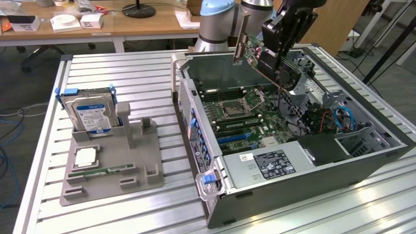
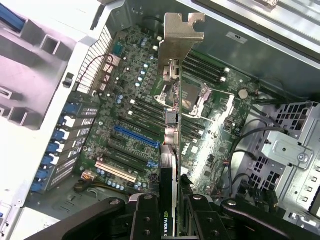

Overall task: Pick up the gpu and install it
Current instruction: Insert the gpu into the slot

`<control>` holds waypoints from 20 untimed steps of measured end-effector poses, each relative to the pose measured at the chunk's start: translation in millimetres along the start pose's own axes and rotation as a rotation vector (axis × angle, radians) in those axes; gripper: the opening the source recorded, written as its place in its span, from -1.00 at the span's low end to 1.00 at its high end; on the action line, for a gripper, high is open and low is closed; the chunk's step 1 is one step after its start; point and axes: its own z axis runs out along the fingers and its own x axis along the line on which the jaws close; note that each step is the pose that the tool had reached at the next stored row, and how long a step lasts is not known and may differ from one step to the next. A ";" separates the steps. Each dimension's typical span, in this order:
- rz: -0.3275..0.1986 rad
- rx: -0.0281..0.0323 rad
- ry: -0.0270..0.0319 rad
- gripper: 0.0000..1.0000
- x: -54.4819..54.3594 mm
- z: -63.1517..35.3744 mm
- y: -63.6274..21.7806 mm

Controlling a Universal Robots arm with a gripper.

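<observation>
The gpu (image 1: 265, 62), a green card with a black cooler and a silver end bracket, hangs tilted in the air over the open computer case (image 1: 305, 187). My gripper (image 1: 283, 45) is shut on its upper edge. In the wrist view the gpu (image 2: 170, 160) appears edge-on between my black fingers (image 2: 145, 220), with its silver bracket (image 2: 179, 37) pointing away from the camera. Below it lies the motherboard (image 2: 125, 100) with a blue slot (image 2: 136, 136) and a cream slot (image 2: 116, 170). The card is clear of the board and touches no slot.
On the exterior view's left a grey holder tray (image 1: 140, 161) carries an upright silver hard drive (image 1: 91, 113), a processor chip (image 1: 85, 157) and a memory stick (image 1: 104, 170). Inside the case are a drive cage (image 2: 287, 150) and loose cables (image 1: 338, 119). Desks stand behind the slatted table (image 1: 130, 73).
</observation>
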 end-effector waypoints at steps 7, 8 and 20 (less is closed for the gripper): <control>-0.018 -0.0006 0.0007 -0.47 0.0 -0.1 0.0; -0.020 -0.0007 0.0009 -0.47 0.0 -0.1 0.0; -0.047 -0.0016 0.0020 -0.47 0.0 -0.4 0.0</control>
